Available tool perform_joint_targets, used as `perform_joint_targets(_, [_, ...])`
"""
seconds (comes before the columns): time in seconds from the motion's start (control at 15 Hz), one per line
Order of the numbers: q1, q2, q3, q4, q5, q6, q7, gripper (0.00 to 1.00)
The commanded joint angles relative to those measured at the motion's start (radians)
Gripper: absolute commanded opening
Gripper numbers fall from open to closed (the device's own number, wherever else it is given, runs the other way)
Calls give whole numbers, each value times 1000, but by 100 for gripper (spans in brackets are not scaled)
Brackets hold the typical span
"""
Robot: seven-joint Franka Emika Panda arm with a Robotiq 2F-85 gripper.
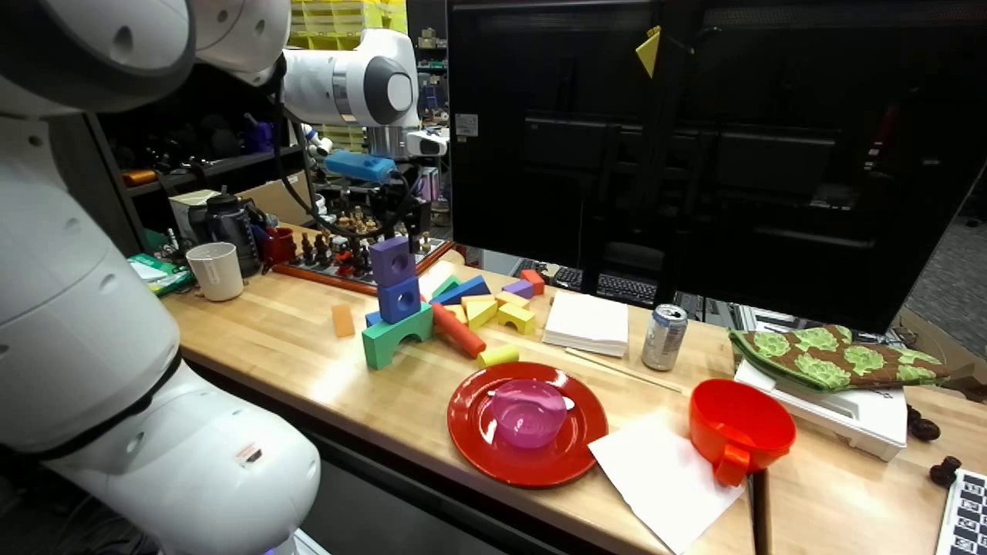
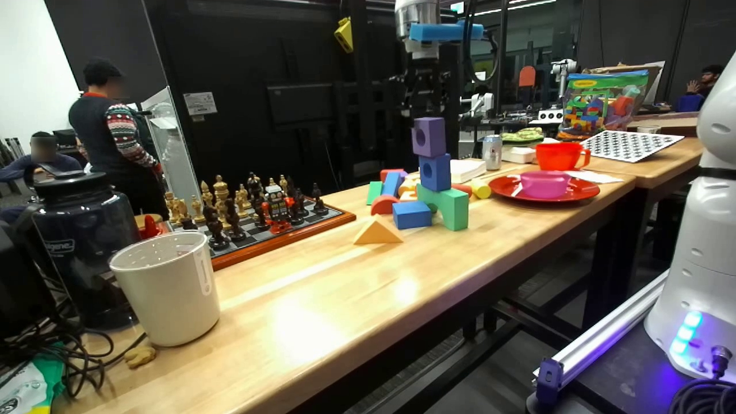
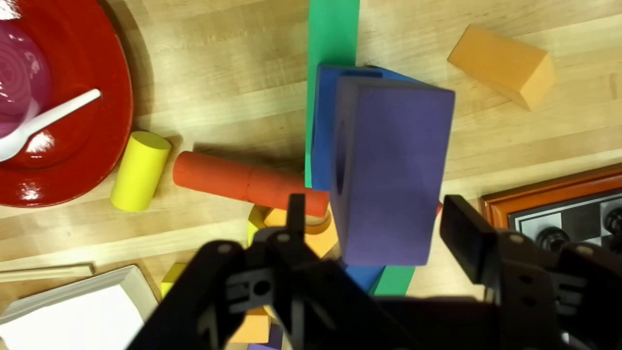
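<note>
A purple block (image 1: pixel 393 262) with a round hole stands on top of a blue block (image 1: pixel 399 299), which rests on a green arch (image 1: pixel 378 345). The same stack shows in an exterior view as the purple block (image 2: pixel 429 137), blue block (image 2: pixel 435 172) and green arch (image 2: pixel 454 210). My gripper (image 2: pixel 425 103) points down just above the purple block. In the wrist view the open gripper (image 3: pixel 376 218) has one finger on each side of the purple block (image 3: pixel 398 175), with gaps between. It holds nothing. The purple block hides much of the blue block (image 3: pixel 323 126).
Red cylinders (image 3: pixel 248 182), a yellow cylinder (image 3: pixel 141 171) and several loose blocks lie beside the stack. A chessboard (image 2: pixel 339 221) with pieces, an orange triangle (image 2: pixel 378 233), a red plate (image 1: pixel 482 455) with a pink bowl (image 1: pixel 529 416), and a can (image 1: pixel 664 338) are around.
</note>
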Motion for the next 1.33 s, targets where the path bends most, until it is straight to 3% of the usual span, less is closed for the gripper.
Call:
perform_joint_targets(0.0, [4,-26,-5,-21,3,13,-3,100])
perform_joint_targets(0.33, [9,-91,2,-68,7,23,18,100])
perform_joint_targets(0.67, [16,-273,42,-183,-4,15,104,100])
perform_joint_targets(1.27, [99,-632,245,-465,21,108,295,100])
